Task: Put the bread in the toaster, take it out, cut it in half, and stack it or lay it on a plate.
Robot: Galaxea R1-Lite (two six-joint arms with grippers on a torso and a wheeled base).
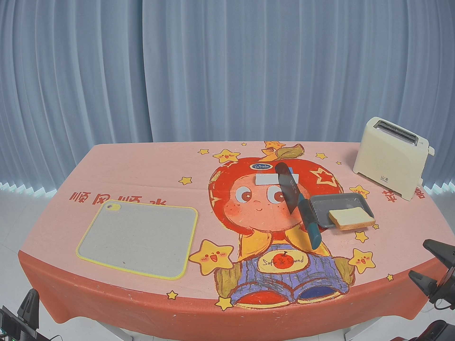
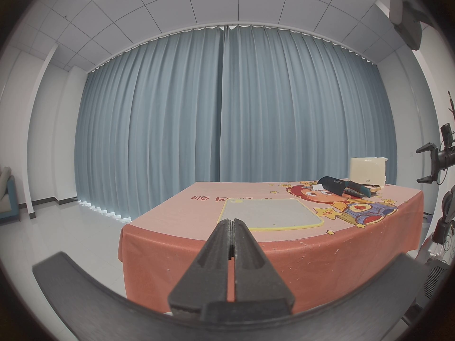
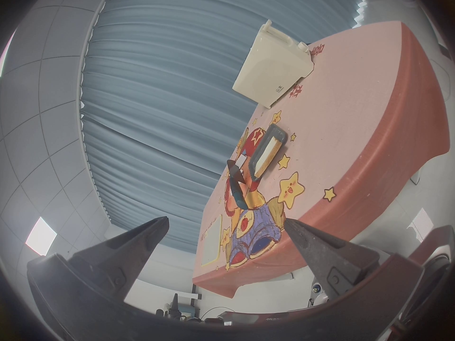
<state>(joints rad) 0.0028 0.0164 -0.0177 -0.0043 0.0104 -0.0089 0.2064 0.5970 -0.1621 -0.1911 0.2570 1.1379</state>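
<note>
A slice of bread [image 1: 351, 218] lies half on a small dark grey plate [image 1: 332, 202] at the table's right. The cream toaster [image 1: 391, 157] stands at the far right corner, slots up. A knife [image 1: 297, 202] with a dark blade and teal handle rests with its handle on the plate's left rim. A grey cutting board [image 1: 138, 237] with a yellow edge lies on the left. My left gripper [image 2: 232, 239] is shut, off the table's front left corner. My right gripper [image 3: 225, 230] is open, below the table's front right edge, also seen as the right gripper [image 1: 433, 264] there.
An orange cartoon tablecloth [image 1: 142, 176] covers the table. A small white card [image 1: 276, 179] lies under the knife tip. Blue curtains [image 1: 227, 58] hang behind. The bread [image 3: 266, 155], plate [image 3: 277, 133] and toaster [image 3: 272, 67] appear in the right wrist view.
</note>
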